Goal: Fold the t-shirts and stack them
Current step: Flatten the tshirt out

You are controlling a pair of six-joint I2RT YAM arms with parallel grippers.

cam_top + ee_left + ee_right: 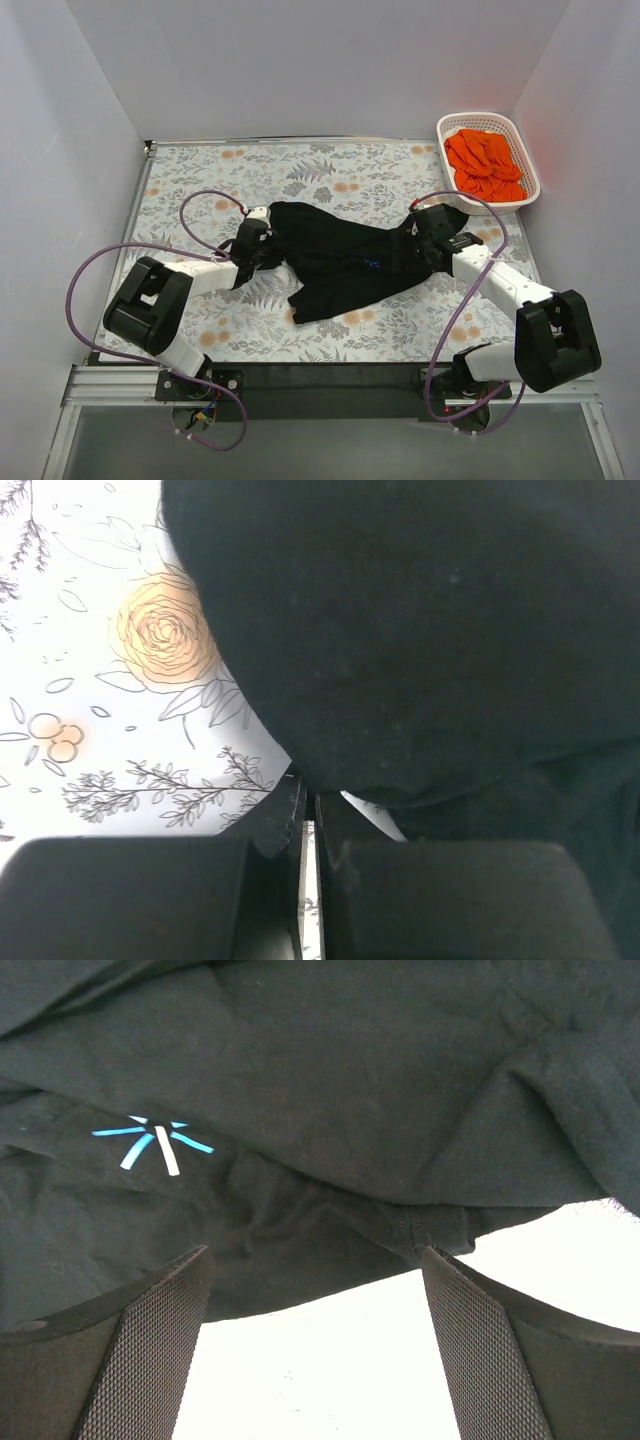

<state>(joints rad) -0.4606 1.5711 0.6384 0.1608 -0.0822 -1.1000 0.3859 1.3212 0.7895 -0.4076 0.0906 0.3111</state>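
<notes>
The black t-shirt (pixel 335 262) lies crumpled in the middle of the worktop (pixel 200 180), between the two arms. The left jaws are pinched tight on its left edge. The right jaws stand wide apart at its right edge, gripping nothing. The orange t-shirts (pixel 485 165) lie in the white basket (pixel 478 117) at the far right corner.

Black t-shirt (pixel 335 262): runs off the top and right edges in the left wrist view, and off the top and both sides in the right wrist view.
Starburst logo (pixel 165 1150): from above only a blue speck, shape unreadable.
Left gripper (pixel 305 815): fingers blurred, cut by the bottom edge. Too dark to tell whether cloth is pinched.
Orange t-shirts (pixel 485 165): heaped in basket (pixel 476 116), count unreadable.
Table (pixel 330 1360): white with a floral print, washed out only in the right wrist view.
</notes>
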